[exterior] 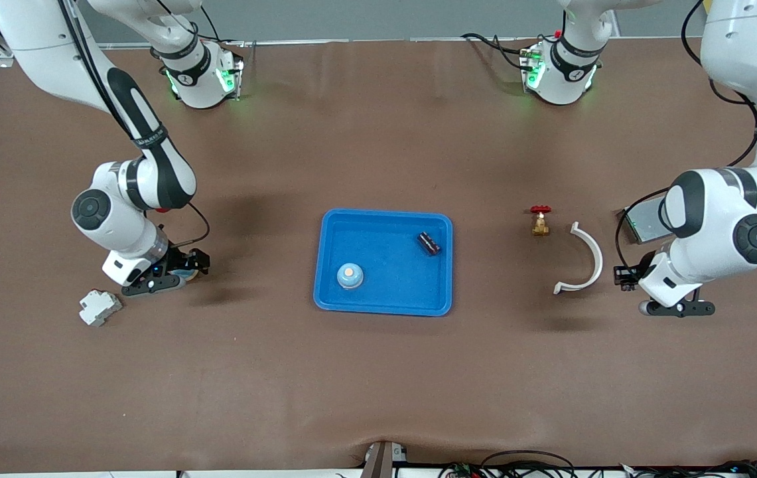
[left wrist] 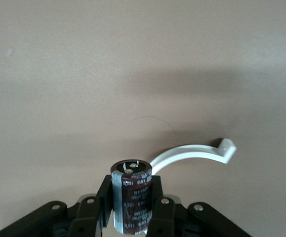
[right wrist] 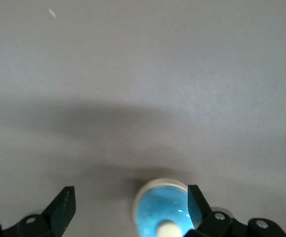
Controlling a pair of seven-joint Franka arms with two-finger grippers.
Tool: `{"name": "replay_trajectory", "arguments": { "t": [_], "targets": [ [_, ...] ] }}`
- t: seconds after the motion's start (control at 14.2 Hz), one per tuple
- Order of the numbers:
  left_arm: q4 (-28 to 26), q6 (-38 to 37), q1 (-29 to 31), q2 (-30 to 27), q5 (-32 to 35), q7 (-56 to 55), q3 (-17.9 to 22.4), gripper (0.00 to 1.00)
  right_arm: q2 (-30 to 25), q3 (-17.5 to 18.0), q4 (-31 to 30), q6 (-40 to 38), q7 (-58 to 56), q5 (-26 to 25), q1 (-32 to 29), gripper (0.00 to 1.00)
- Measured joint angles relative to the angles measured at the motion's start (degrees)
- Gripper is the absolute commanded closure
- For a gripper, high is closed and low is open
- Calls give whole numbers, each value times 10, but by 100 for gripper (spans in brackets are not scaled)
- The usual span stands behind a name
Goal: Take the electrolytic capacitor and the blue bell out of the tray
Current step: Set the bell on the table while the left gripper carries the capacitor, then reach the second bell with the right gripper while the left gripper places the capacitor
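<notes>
White module [exterior: 100,308] nearest; both grippers low at the table ends.
Right gripper [exterior: 164,279] released, blue bell [right wrist: 162,213] on the table between its fingers. Blue tray [exterior: 391,295] holds second bell [exterior: 349,275] and black capacitor [exterior: 428,243]. Brass valve [exterior: 540,221], white curved clip [exterior: 587,262]. Left gripper [exterior: 677,309] clenched on brown capacitor [left wrist: 131,195].

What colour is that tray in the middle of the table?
The tray is bright blue, seen best in the front view.
</notes>
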Motion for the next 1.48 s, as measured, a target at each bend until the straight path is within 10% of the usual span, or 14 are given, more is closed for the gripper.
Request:
{"name": "replay_trajectory", "arguments": {
  "t": [0.78, 1.48],
  "targets": [
    [-3, 12, 24, 51, 29, 65, 0, 99, -2, 50, 115, -53, 377, 0, 161, 0],
    [-8, 12, 25, 71, 29, 65, 0, 92, 141, 46, 297, -115, 597, -86, 260, 0]
  ]
}}
